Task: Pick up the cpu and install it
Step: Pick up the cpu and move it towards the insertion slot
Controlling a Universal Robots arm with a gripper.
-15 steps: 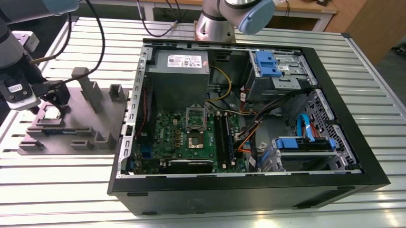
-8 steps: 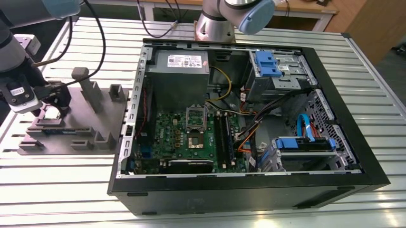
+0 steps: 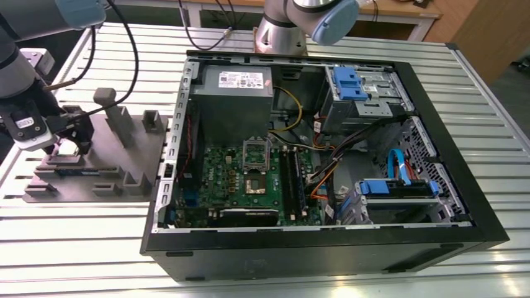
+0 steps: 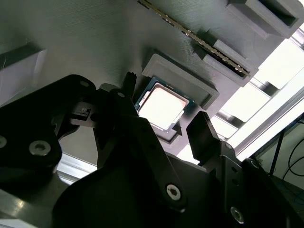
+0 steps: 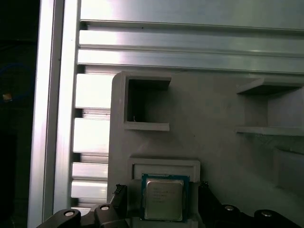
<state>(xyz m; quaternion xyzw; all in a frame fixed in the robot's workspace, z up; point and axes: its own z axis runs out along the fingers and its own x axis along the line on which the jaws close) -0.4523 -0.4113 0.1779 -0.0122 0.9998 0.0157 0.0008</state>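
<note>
The cpu (image 5: 163, 199) is a small square chip with a silver top and green edge. It lies flat in a recessed nest of the grey fixture plate (image 5: 209, 109), at the exterior view's left. My gripper (image 5: 161, 194) hangs just above it, open, with one black finger (image 5: 119, 195) on each side and a gap to the chip on both. The second wrist view shows the same: the cpu (image 4: 161, 105) sits between the spread fingertips of the gripper (image 4: 165, 105). In the exterior view the gripper (image 3: 73, 144) is low over the plate, with the cpu (image 3: 66, 149) beneath it.
An open computer case (image 3: 447, 205) lies at the exterior view's right, with the green motherboard (image 3: 220, 180), its open socket (image 3: 252, 184) and a grey power supply (image 3: 236, 93). Upright holders (image 3: 116, 121) stand on the fixture plate. A memory stick (image 4: 199, 40) lies in a slot beside the nest.
</note>
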